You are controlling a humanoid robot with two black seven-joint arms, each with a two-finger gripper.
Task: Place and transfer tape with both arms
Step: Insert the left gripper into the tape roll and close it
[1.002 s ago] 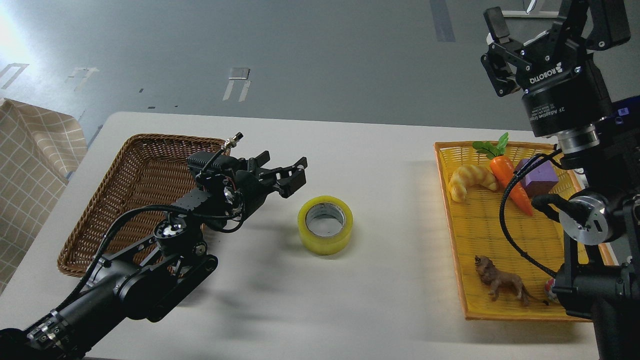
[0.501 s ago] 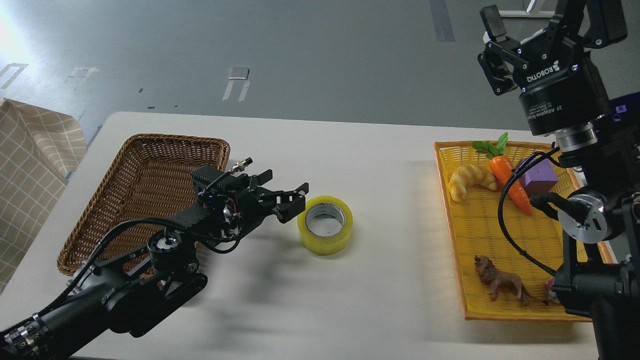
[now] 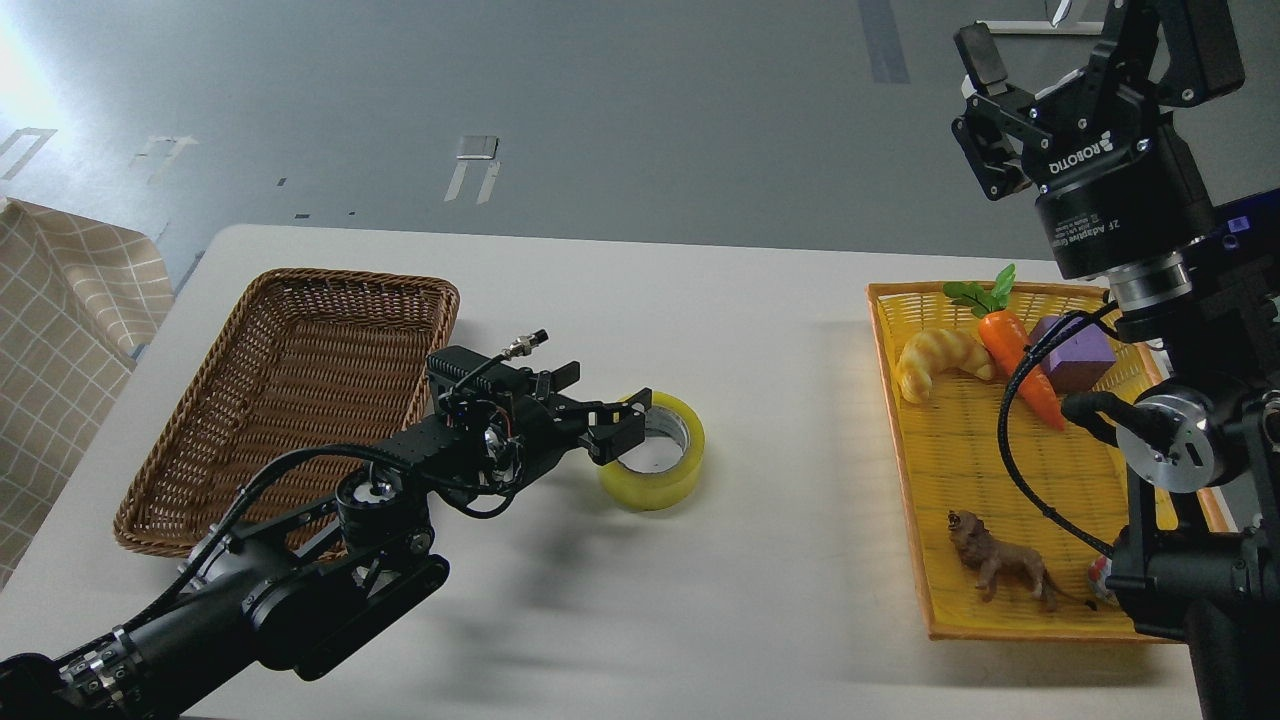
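Head view, left to right. Far left: checked cloth (image 3: 60,330) at the edge. Next, on the white table (image 3: 700,600): brown wicker basket (image 3: 290,390), nothing visible inside. Reaching in from the near left: left gripper (image 3: 612,417), fingers spread, tips at the left rim of the tape (image 3: 655,452); one finger seems over the core opening, the other outside the wall, though contact not clear from here. Tape lying flat, hole up, near the table's middle, well apart from both containers. Right of that: yellow tray (image 3: 950,620) holding a croissant toy (image 3: 940,362), carrot (image 3: 1015,355), purple block (image 3: 1075,352) and lion figure (image 3: 1000,565). Far right, raised high above the tray: right gripper (image 3: 1000,110), fingers apart, holding nothing.

Step in hand, likely: pinching the tape's wall with the left fingers. Best done by lowering until one finger sits well inside the core and the other outside, then closing squarely across the wall; too shallow a bite risks tipping or sliding the roll. After that, a level lift, leaving a free stretch of rim for the right gripper.
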